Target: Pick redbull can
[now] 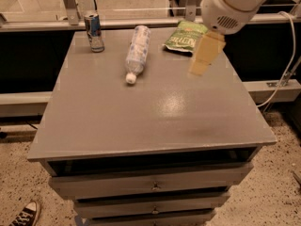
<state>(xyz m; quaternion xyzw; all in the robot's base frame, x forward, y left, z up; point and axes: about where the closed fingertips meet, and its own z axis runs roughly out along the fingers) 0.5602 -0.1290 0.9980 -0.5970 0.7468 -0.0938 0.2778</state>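
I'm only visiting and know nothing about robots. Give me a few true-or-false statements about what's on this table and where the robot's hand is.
1. The redbull can stands upright near the far left corner of the table. True.
2. The water bottle stands upright. False: it lies on its side, white cap pointing toward the camera.
3. The gripper is holding the can. False: it hangs over the table's right side, well away from the can.
4. The green chip bag lies near the far edge, to the right of the bottle. True.
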